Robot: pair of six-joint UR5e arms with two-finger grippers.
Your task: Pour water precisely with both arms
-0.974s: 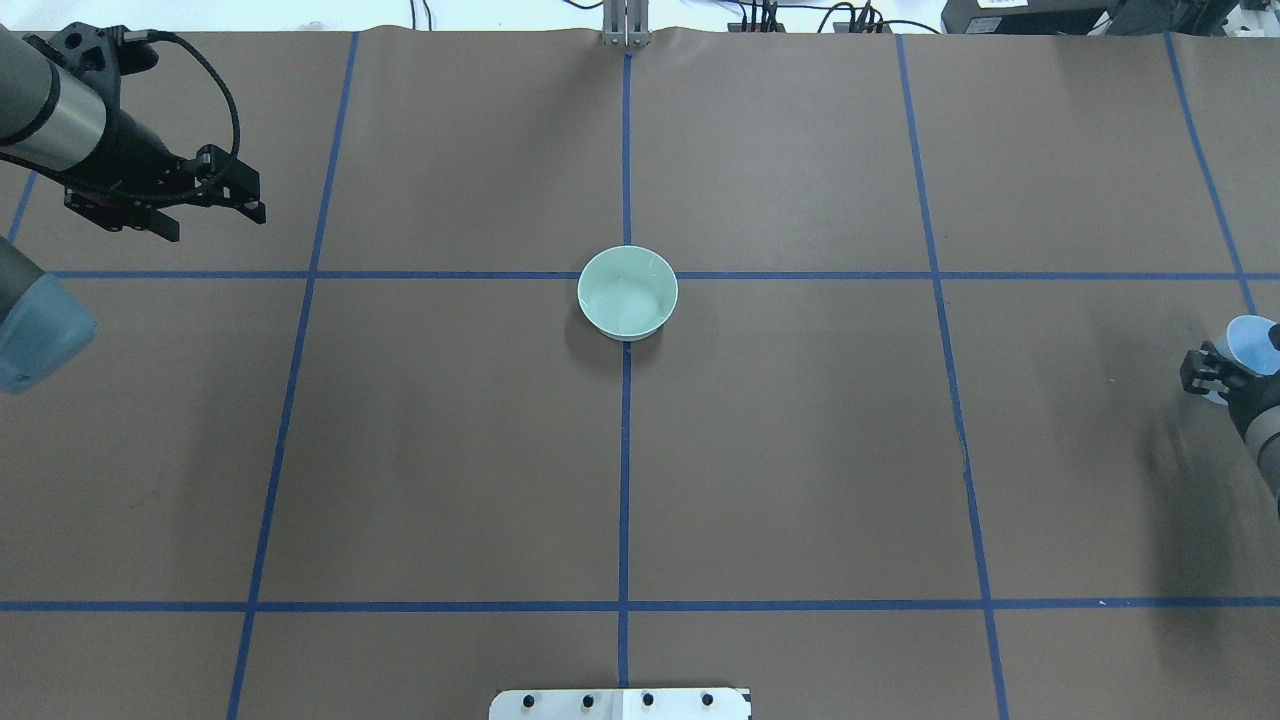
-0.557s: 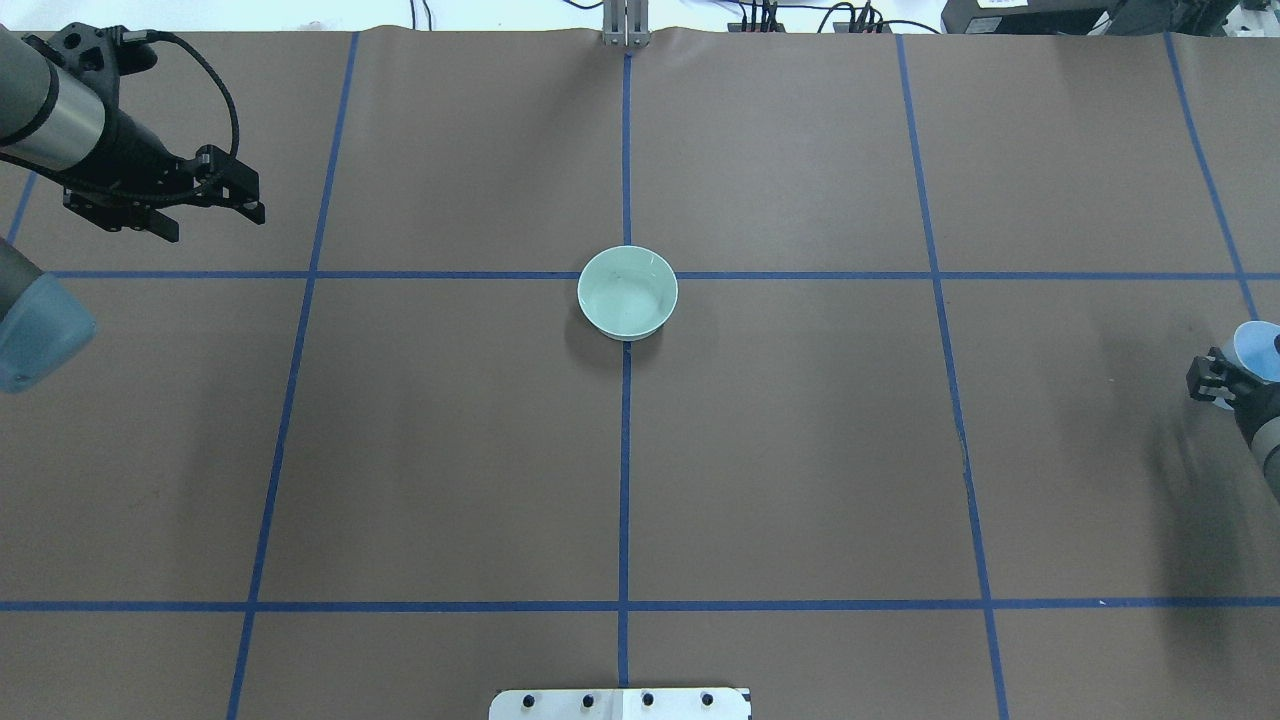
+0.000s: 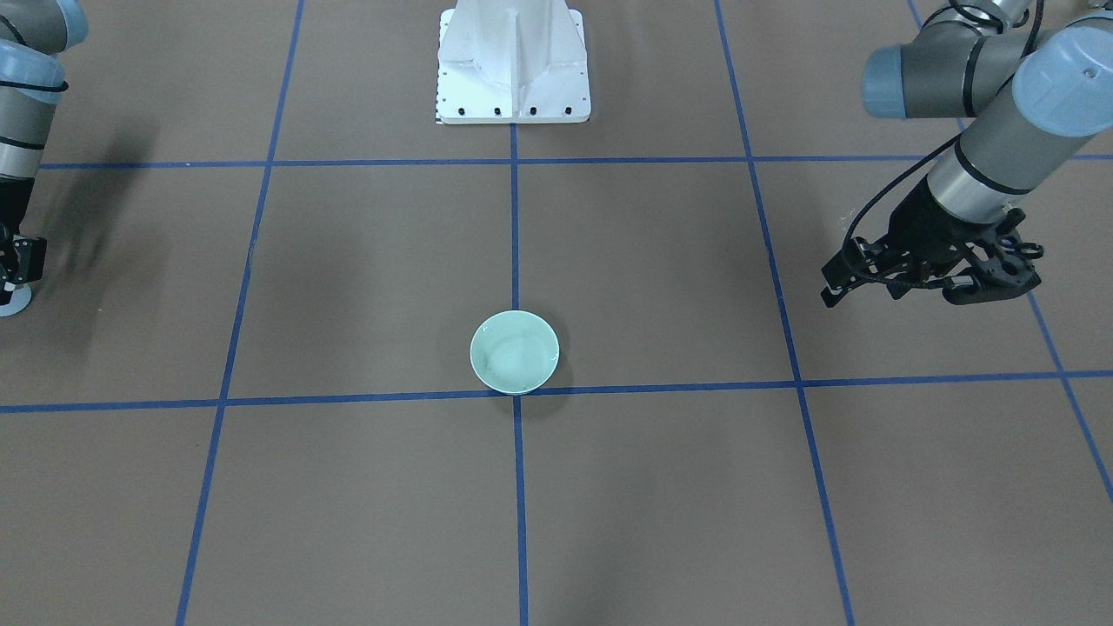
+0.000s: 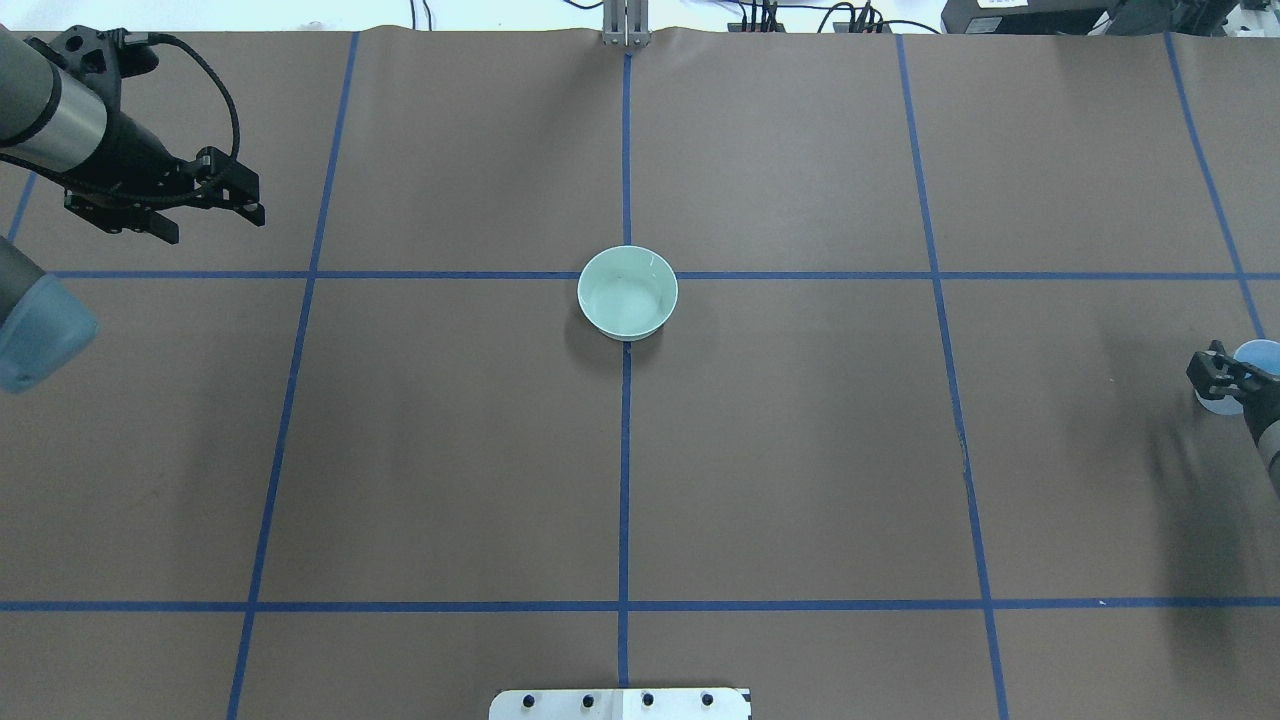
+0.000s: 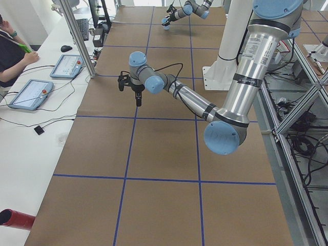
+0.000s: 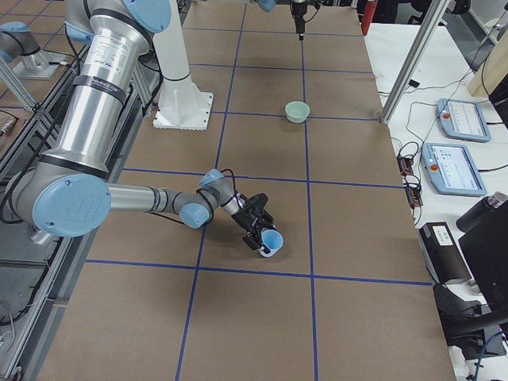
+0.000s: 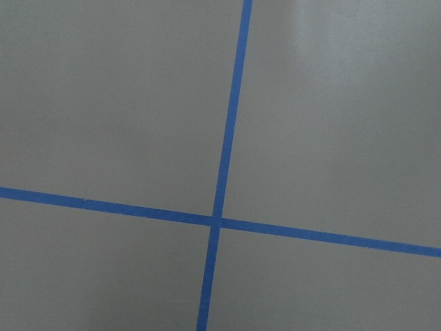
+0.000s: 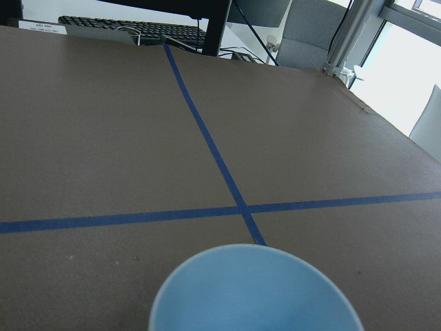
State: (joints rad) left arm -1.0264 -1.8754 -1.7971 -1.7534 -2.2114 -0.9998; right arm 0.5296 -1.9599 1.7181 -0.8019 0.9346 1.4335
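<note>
water [image 4: 627, 298]: faint sheen in green bowl [image 4: 583, 300], mid-table | chg: R gripper [image 4: 1222, 380] w/ blue cup [image 4: 1258, 355] shifted nearer at right edge, well apart fr bowl → pour prob done, cup being put down | R: opening, letting go of cup | L gripper [image 4: 250, 200]: far left, unmoved, empty, open/closed can't tell

Overhead and front-facing cameras look steeply down from opposite sides, sharing the green bowl [image 4: 627, 292]; end cameras look along the table [image 5: 164, 148]; wrist cameras sit close above it.
</note>
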